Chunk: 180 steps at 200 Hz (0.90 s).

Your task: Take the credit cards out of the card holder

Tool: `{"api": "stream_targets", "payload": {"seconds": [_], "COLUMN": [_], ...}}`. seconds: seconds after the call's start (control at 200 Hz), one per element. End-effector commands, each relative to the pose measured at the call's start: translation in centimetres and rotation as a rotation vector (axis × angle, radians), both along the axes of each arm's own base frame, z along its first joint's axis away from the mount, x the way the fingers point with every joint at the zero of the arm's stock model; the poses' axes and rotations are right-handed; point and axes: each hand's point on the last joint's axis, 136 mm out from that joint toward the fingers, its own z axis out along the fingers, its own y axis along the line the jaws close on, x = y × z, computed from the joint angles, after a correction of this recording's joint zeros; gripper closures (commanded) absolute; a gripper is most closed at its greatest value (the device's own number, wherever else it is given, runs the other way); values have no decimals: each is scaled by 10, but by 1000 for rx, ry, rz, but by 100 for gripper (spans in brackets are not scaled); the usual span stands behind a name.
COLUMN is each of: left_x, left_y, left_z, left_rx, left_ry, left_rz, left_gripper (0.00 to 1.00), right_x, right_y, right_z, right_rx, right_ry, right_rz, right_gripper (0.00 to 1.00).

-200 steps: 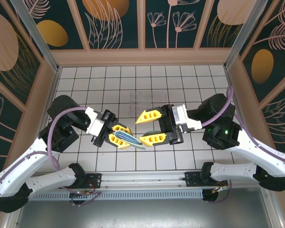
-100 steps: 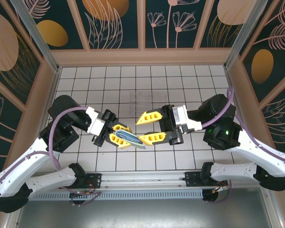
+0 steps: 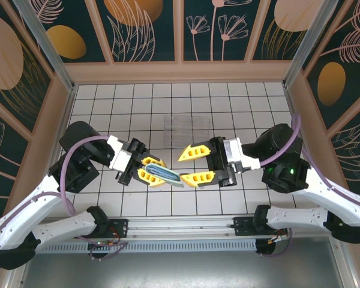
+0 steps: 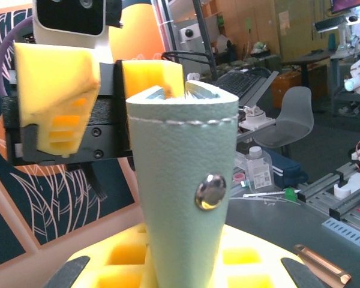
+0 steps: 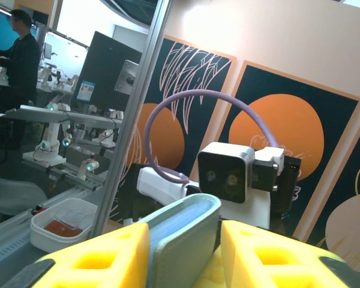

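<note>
The card holder [image 3: 165, 174], a grey-green wallet, hangs high above the tiled floor with my left gripper [image 3: 150, 170] shut on its left end. In the left wrist view the card holder [image 4: 180, 180] stands upright out of my left gripper [image 4: 186, 267], its metal snap facing the camera. My right gripper [image 3: 190, 166] is open, its yellow fingers [image 3: 195, 152] spread to either side of the holder's free end. In the right wrist view the card holder [image 5: 183, 243] leans on the left finger of my right gripper [image 5: 186, 255], with a gap to the other finger. The credit cards show in the holder's opening.
A clear plastic tray [image 3: 186, 127] lies on the white tiles behind the grippers. Wooden walls [image 3: 180, 72] close the cell at the back and both sides. A metal rail [image 3: 180, 227] runs along the near edge between the arm bases.
My right gripper has drifted slightly right and toward the near edge, its fingers still spread around the holder's end. The left gripper and the card holder have stayed put.
</note>
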Motion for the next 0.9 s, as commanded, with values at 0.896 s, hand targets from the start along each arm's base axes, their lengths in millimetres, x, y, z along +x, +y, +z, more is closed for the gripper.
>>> {"api": "stream_targets", "payload": {"seconds": [0.896], "left_x": [-2], "left_y": [3], "left_z": [9], "left_rx": [-59], "left_ry": [-48], "left_rz": [12], "left_gripper": [100], "right_x": [21], "right_y": [15], "right_z": [-20], "right_rx": [-93], "right_ry": [65], "right_rz": [-139], "right_gripper": [79]}}
